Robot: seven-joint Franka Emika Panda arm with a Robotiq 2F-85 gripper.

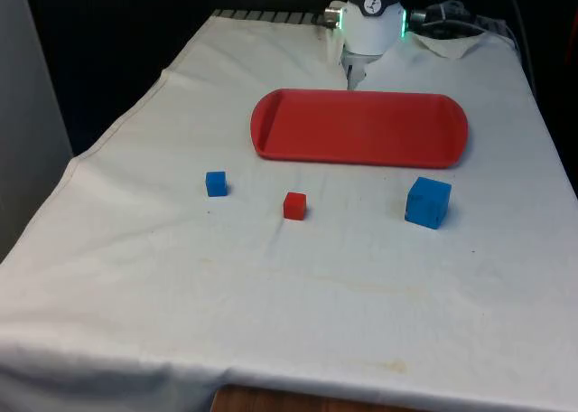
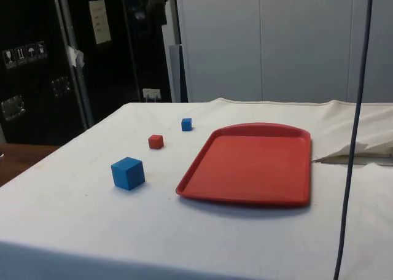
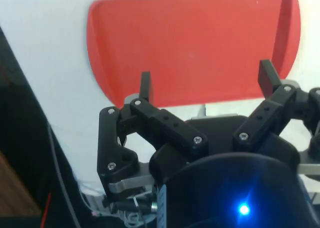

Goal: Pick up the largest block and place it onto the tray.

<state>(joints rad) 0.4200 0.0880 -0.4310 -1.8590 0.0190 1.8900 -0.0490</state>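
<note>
The pincer (image 3: 207, 80) hangs spread wide and empty above the red tray's (image 1: 361, 127) far edge, while the large blue block (image 1: 427, 202) sits on the tabletop (image 1: 271, 285) near the tray's front rim.

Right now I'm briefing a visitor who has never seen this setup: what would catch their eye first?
First the long red tray, empty, lying across the white cloth. Next the three blocks in a row nearer the camera: a small blue block at the front view's left, a small red block in the middle, and the largest blue block at the right. The gripper hovers open above the tray's far edge.
</note>
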